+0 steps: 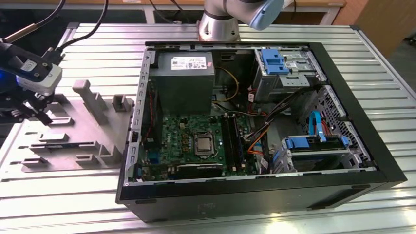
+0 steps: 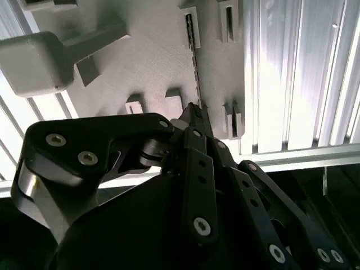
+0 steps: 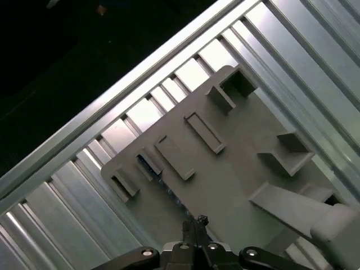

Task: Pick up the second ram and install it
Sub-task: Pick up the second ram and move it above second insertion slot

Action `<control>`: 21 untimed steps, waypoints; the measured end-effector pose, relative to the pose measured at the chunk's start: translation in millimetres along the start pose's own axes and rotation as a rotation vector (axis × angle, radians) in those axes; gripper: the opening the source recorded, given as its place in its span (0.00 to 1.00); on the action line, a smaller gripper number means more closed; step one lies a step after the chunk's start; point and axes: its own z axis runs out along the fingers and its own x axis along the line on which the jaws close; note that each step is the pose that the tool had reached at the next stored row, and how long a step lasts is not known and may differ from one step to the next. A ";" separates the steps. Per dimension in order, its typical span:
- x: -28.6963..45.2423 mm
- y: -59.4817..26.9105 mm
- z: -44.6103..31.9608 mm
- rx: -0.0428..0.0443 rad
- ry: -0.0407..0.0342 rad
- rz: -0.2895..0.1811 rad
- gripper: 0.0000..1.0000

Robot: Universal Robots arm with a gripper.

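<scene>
The second ram (image 2: 194,62) stands on edge in a narrow slot of the grey fixture plate (image 2: 152,62). Only its thin toothed top edge shows, and it appears as a bluish strip (image 3: 169,191) in the first wrist view. My gripper (image 1: 36,114) hangs over the plate at the exterior view's left, a little above it. In both wrist views its black fingertips (image 3: 195,220) are pressed together over one end of the ram, with nothing seen between them. The gripper (image 2: 194,109) is at a slant to the stick's length.
The open computer case (image 1: 260,122) lies at the exterior view's right, with the green motherboard (image 1: 195,141), its long black memory slots (image 1: 231,141), a grey power supply (image 1: 185,80) and loose cables. Upright grey posts (image 1: 91,100) rise from the fixture plate beside the gripper. Ribbed aluminium table all around.
</scene>
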 end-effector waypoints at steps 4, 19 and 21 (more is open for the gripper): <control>0.0 -0.1 1.6 -0.0021 0.0035 -0.072 0.11; 0.2 -0.4 8.2 -0.0102 0.0172 -0.344 0.11; 0.3 -0.4 9.2 -0.0113 0.0190 -0.380 0.11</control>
